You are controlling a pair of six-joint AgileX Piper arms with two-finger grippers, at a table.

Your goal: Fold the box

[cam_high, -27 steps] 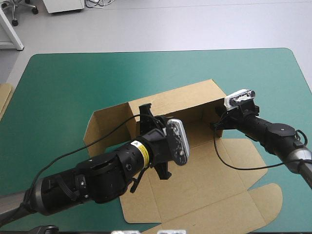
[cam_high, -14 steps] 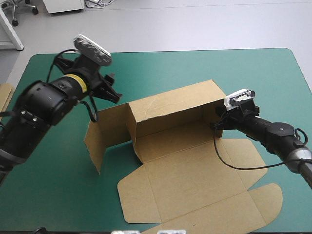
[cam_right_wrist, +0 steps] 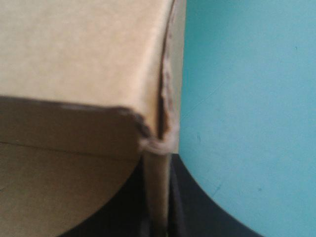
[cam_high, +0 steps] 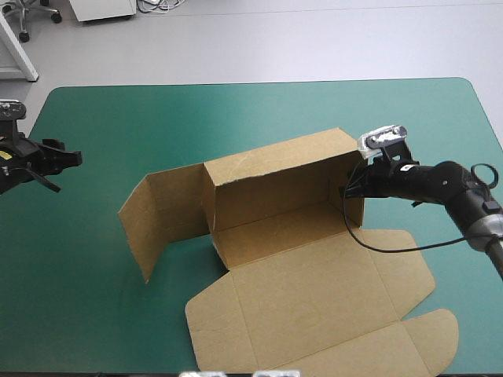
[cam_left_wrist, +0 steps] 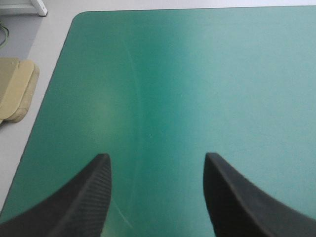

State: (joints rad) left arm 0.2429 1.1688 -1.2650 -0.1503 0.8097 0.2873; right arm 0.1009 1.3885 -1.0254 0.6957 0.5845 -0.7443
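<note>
Surface: the teal-green surface (cam_high: pixel 236 110) is bare under my left arm.
Box: the brown box (cam_high: pixel 314 290) sits right of the surface's centre, reaching to the near edge. Its long back wall stands upright, and a side flap at that wall's left end stands splayed outward. The large panel with its tabs lies flat toward the near edge.
Spare board: an edge of more board (cam_left_wrist: pixel 15 89) shows just off the surface's left edge.
Right pincer: the right pincer (cam_high: pixel 352 191) is clenched on the box's right end wall at the corner, the board pinched between its black fingers.
Left pincer: the left pincer (cam_left_wrist: pixel 155 158) is released, fingers wide apart and holding nothing. It is over bare cover near the left edge, well apart from the box.
Progress: I judge it partway. The back wall is up, but the left flap is not folded in, nothing looks tucked, and the near panels are yet to be raised.
</note>
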